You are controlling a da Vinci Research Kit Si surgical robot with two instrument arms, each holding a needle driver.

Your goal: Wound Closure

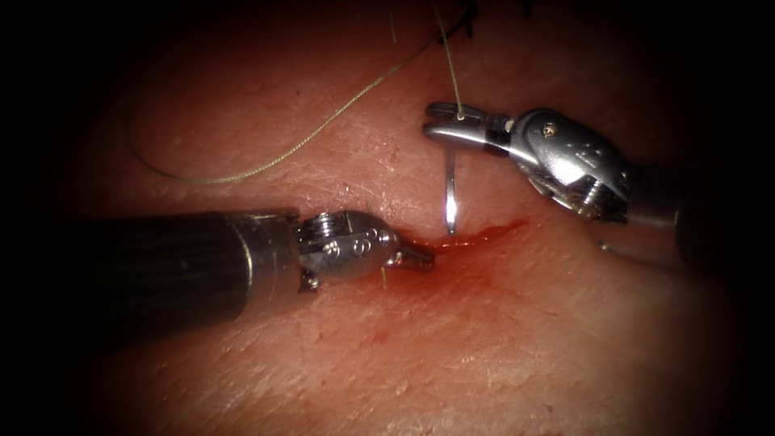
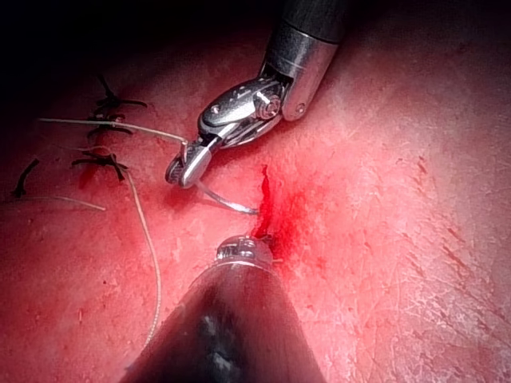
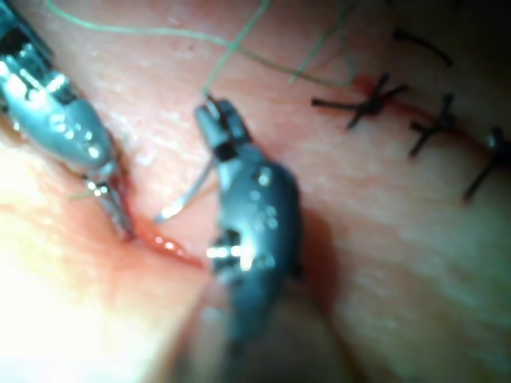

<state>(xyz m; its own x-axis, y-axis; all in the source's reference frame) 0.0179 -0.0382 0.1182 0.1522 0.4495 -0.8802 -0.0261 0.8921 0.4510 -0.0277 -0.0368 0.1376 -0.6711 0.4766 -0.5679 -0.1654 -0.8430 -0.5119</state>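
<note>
At the middle of the endoscope view, the cut point(image 1: 476, 236) runs as a short red line across the tissue point(image 1: 525, 339), with red fluid point(image 1: 452, 270) pooled along and just below it. The right claw point(image 1: 454, 121), coming in from three o'clock, is closed on the needle point(image 1: 450, 194) near its thread end. The needle hangs toward six o'clock with its point just above the cut; whether the tip touches the tissue I cannot tell, but it does not look buried. The thread point(image 1: 274, 161) leaves the right claw toward twelve o'clock and also sweeps in a long loop across the tissue toward nine o'clock.

The left claw point(image 1: 416, 258), entering from nine o'clock, sits at the left end of the cut, pressed on or pinching the tissue edge; its jaws look closed, though I cannot tell if they truly hold tissue. The right wrist view shows dark finished stitches point(image 3: 367, 102) further along the wound.

To do this well, in my judgement, the needle point should meet the tissue squarely, close beside the cut edge, with the grip firm enough that the needle does not twist. The left claw should steady the edge without crushing it, and the loose thread should be kept clear of the needle's path.

No brand, label or readable writing is visible.
</note>
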